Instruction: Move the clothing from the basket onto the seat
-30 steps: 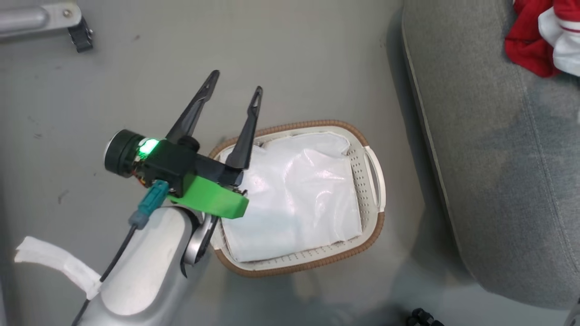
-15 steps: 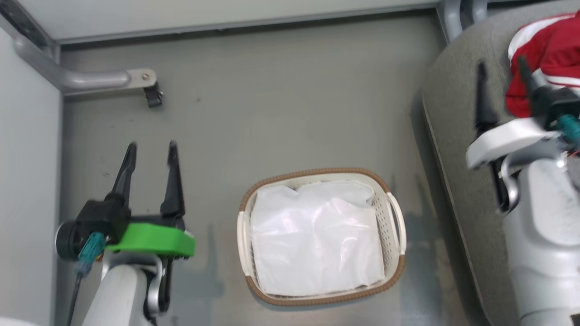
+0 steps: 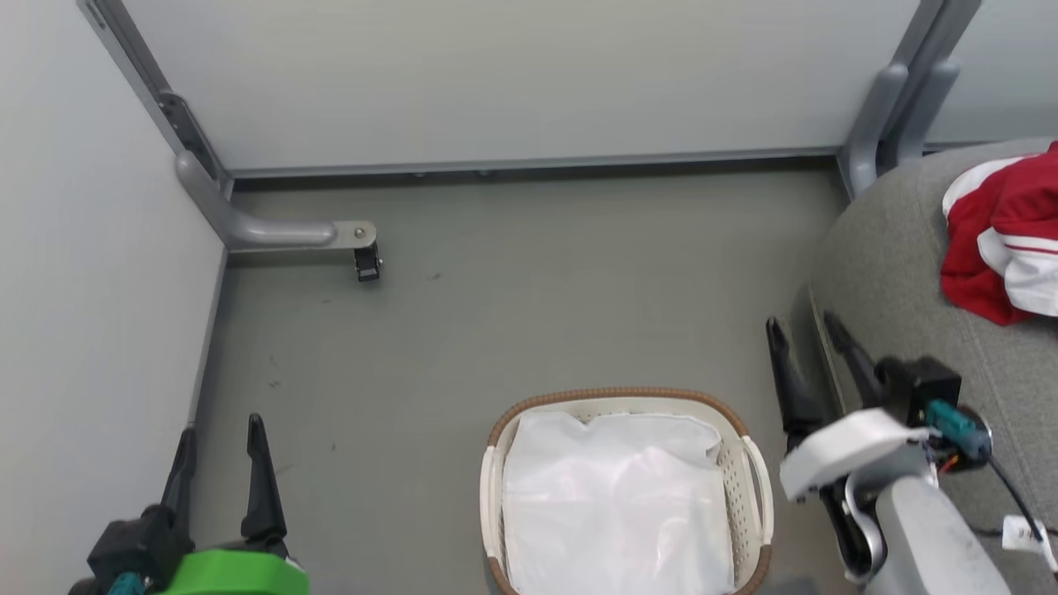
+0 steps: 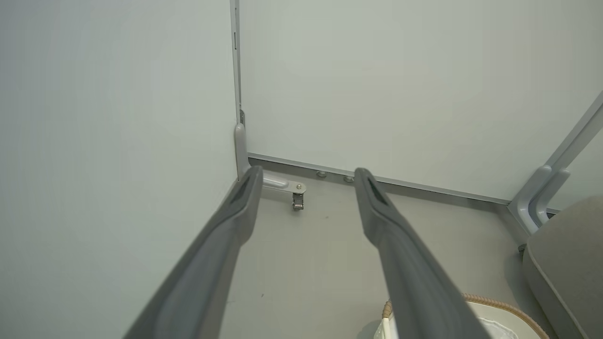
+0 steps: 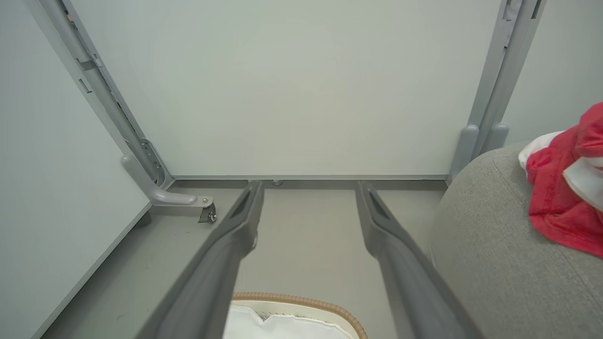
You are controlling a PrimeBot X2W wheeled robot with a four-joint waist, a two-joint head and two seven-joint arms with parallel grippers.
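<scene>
Head view: clothing on the seat, both grippers empty beside the basket

The clothing (image 3: pixel 996 248) lies as a crumpled red and white heap on the seat (image 3: pixel 893 273) at the right edge of the frame, up and to the right of the right gripper (image 3: pixel 802 322). The heap has no clear long axis. The basket (image 3: pixel 612 395) sits at lower centre on the floor (image 3: pixel 496 314) with a white sheet (image 3: pixel 616 504) in it and no red fabric visible; whether anything lies under the sheet cannot be told. The right arm is much the nearer to the clothing. Its gripper is at lower right, between the basket and the seat's edge, with fingers pointing up the frame and spread wide around nothing. The left gripper (image 3: pixel 221 428) is at lower left near the wall, well apart from the basket, likewise wide and empty. In the right wrist view the clothing shows at the right edge, off the fingers' line. Judging from this, the transfer is still to be done, and no reach is set up
</scene>
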